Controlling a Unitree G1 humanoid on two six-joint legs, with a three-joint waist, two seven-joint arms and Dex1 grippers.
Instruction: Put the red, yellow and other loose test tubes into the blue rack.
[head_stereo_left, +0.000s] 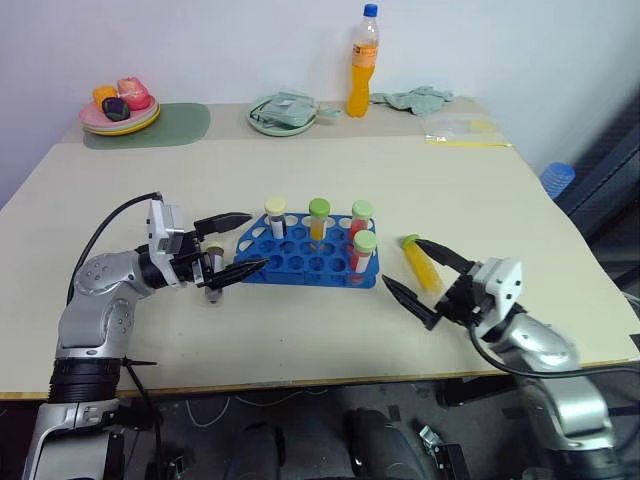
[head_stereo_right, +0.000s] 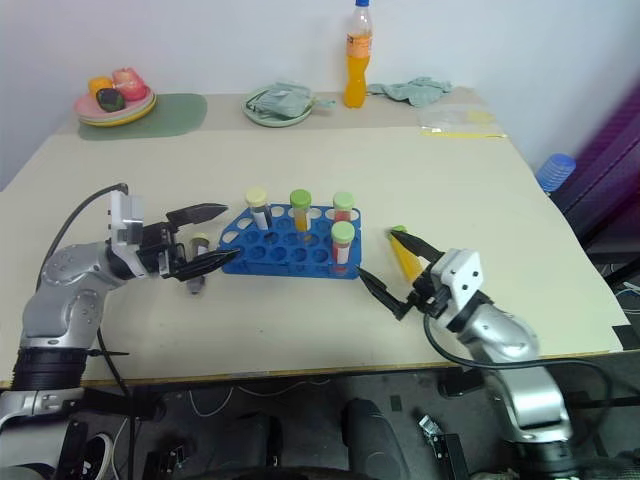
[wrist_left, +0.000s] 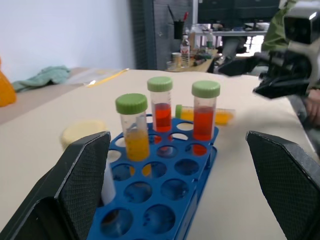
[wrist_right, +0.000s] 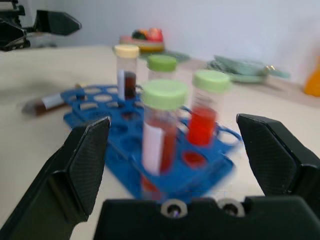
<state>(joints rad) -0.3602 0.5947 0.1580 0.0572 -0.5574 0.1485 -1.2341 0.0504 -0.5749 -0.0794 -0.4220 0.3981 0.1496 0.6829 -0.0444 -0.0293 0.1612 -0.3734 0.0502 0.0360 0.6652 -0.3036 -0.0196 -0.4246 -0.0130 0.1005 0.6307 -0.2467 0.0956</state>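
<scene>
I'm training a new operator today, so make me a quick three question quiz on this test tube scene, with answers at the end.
1. How many tubes stand upright in the blue rack?
2. True or false: the right gripper is shut on the yellow tube.
3. Which loose tube lies by the left gripper? A) the yellow tube B) the dark tube C) a red tube

Key
1. Four: one with a cream cap and three with green caps.
2. False. Its jaws stand open and the yellow tube lies on the table between the rack and the gripper.
3. B. The dark tube lies on the table at the rack's left end.
</scene>
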